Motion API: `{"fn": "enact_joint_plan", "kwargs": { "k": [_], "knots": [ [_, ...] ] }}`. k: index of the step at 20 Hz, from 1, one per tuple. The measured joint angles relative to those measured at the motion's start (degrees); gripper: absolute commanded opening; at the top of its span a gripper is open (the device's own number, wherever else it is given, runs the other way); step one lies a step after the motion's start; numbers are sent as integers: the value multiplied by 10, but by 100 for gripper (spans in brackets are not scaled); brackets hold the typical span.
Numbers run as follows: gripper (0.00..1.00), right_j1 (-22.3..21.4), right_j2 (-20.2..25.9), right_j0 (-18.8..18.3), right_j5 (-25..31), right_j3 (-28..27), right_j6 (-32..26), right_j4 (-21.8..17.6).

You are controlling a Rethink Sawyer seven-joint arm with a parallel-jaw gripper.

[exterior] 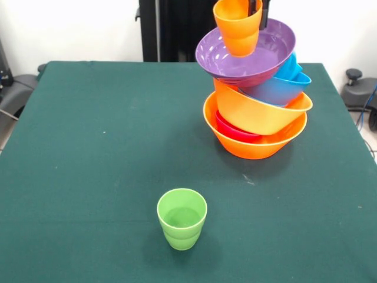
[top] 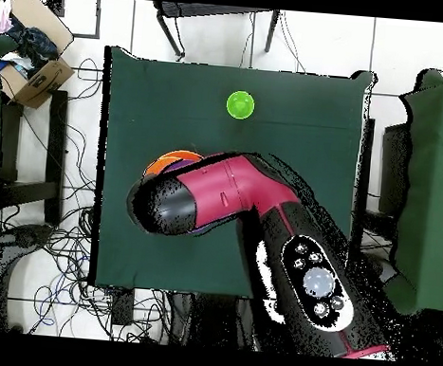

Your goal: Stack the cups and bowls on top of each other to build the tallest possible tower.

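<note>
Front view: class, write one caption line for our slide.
Gripper holds an orange cup over the purple bowl topping the tower; a green cup waits.

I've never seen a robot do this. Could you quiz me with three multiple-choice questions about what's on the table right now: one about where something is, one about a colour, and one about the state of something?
1. Where is the green cup?
A. Inside the purple bowl
B. Alone on the table, apart from the tower
C. Under the tower

2. What colour is the bowl at the bottom of the tower?
A. Orange
B. Purple
C. Green

3. How does the orange cup stand?
A. Lying on the tablecloth
B. Upside down on the green cup
C. Held up at the purple bowl, gripper at its rim

Answers: 1 B, it stands by itself on the green cloth, mouth up. 2 A, a large orange bowl carries the pile. 3 C, the front view shows it upright at the top of the pile.
</note>
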Motion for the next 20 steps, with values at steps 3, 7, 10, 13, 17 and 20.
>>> {"fn": "enact_joint_plan", "kwargs": {
  "k": [3, 7, 10, 13, 17, 20],
  "knots": [
    [0, 3, 0, 4, -10, 0, 0, -15],
    [0, 11, -3, 12, -24, 0, 0, -34],
    [0, 20, -5, 18, -32, 0, 0, -46],
    [0, 31, -8, 24, -42, 0, 0, -56],
    [0, 38, -10, 26, -49, 0, 0, -60],
    [0, 40, -10, 27, -54, 0, 0, -60]
  ]
}}
